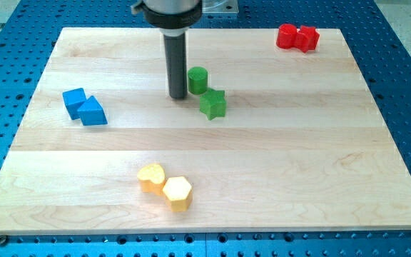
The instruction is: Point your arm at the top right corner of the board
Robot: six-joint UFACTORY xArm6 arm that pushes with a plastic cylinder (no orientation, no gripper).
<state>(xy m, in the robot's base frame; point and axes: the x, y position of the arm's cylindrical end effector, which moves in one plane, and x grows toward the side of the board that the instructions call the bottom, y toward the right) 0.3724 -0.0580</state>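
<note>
Camera view: one overhead-ish shot of wooden board (pixel 212 153) on blue perforated table (pixel 405 86).
Tip: my tip (pixel 178 96) sits on the board, upper-middle area, just left of the green cylinder (pixel 198 79); close beside it, can't tell if touching.
Rod: dark, straight, upright, coming down from the silver mount (pixel 168 10) at the view's top.
Fingers: n/a, arm ends in a plain rod w/ no fingers, so nothing spread, pressed or pinching.
Task target: top right corner of board (pixel 342 30) is far to the view's right of the tip, well apart.
Near corner: two red blocks (pixel 297 37) touching each other, just left of that corner; exact shapes hard to make out.
Green pair: cylinder above, green star (pixel 212 104) just below-right of it, v. near or touching.
Blue pair: blue cube (pixel 74 102) and blue triangular block (pixel 93 113), touching, at the view's left side.
Yellow pair: rounded yellow block (pixel 151 177) and yellow hexagon (pixel 178 193), touching, low centre-left.
Containers: board is the only thing bearing anything; all eight blocks lie on it, in four pairs.
</note>
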